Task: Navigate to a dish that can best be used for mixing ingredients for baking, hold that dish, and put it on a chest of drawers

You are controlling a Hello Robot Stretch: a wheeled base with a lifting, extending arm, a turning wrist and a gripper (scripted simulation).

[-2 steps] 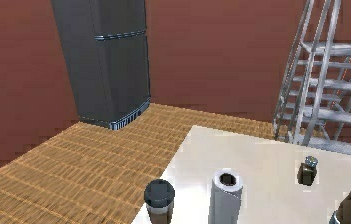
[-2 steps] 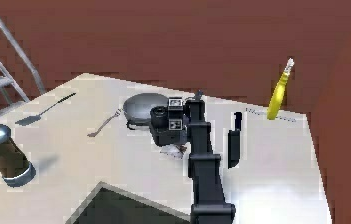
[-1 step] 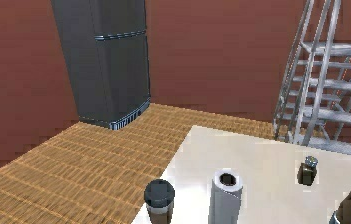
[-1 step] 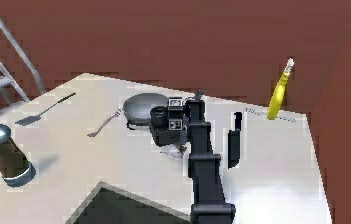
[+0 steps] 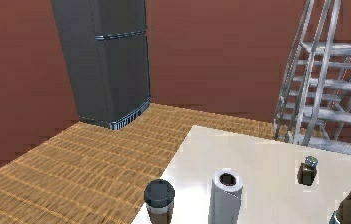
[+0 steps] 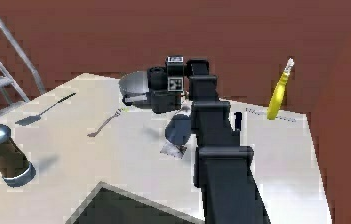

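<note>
Pale countertop (image 6: 283, 150) runs beneath red-brown walls. At the far end of the dark square arm (image 6: 218, 150) sits the dark two-finger gripper (image 6: 147, 91). How its jaws stand cannot be told, nor whether they hold anything. A rounded grey metal bowl (image 6: 131, 82) is right at the jaws, on their left in the arm side view. A silver fork (image 6: 105, 123) lies on the countertop nearer than the jaws, and a slim yellow bottle (image 6: 278, 92) stands well to their right.

You've got a wood-plank floor (image 5: 73, 160), a smooth matt desk (image 5: 263, 160), a dull grey metal fridge (image 5: 108, 55), plus a shiny metal bowl (image 6: 135, 87) and fork (image 6: 105, 124).
</note>
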